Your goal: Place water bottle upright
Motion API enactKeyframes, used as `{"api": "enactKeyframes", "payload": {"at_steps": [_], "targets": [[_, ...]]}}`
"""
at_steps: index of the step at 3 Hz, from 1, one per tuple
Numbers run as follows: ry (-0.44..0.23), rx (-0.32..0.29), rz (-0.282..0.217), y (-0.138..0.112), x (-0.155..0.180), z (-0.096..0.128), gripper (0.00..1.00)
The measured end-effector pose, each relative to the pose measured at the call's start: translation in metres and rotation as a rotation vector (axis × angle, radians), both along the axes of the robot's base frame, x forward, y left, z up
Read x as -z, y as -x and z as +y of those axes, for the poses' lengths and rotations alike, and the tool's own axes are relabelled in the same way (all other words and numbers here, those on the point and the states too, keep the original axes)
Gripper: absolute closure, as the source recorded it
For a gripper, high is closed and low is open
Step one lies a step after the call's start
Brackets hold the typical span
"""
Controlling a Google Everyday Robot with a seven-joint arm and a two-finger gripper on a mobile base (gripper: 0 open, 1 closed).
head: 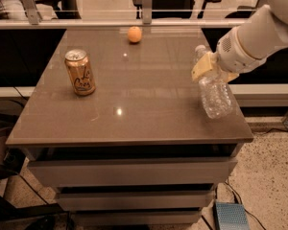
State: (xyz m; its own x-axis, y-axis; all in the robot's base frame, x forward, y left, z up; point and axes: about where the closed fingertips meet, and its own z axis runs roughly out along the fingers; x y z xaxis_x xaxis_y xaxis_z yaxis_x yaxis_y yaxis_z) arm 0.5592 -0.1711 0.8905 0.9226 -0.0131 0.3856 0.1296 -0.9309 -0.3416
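The white arm [259, 40] reaches in from the right, slanting down over the near right part of the table [134, 109]. Its gripper [207, 67] is clamped on the upper part of the water bottle [217, 97], which is clear, ribbed, and tilted with its cap end up and to the left. Farther left stands a gold soda can [80, 72]. An orange [134, 34] lies near the far edge.

The water bottle [216, 97], clear ribbed plastic with a pale cap, is clamped in the pincer [212, 70], which grips its upper part near the right edge of the counter [134, 95]. It leans, its cap poking up behind the pincer and its wider base hanging below. Whether the base touches the counter cannot be told.
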Motion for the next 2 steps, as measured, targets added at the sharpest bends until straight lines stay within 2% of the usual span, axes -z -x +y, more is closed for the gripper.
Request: {"api": "enactKeyframes", "payload": {"at_steps": [1, 2], "targets": [[-0.049, -0.069, -0.17, -0.004, -0.003, 0.001, 1.0], [-0.123, -0.125, -0.369, -0.025, -0.02, 0.01, 1.0]]}}
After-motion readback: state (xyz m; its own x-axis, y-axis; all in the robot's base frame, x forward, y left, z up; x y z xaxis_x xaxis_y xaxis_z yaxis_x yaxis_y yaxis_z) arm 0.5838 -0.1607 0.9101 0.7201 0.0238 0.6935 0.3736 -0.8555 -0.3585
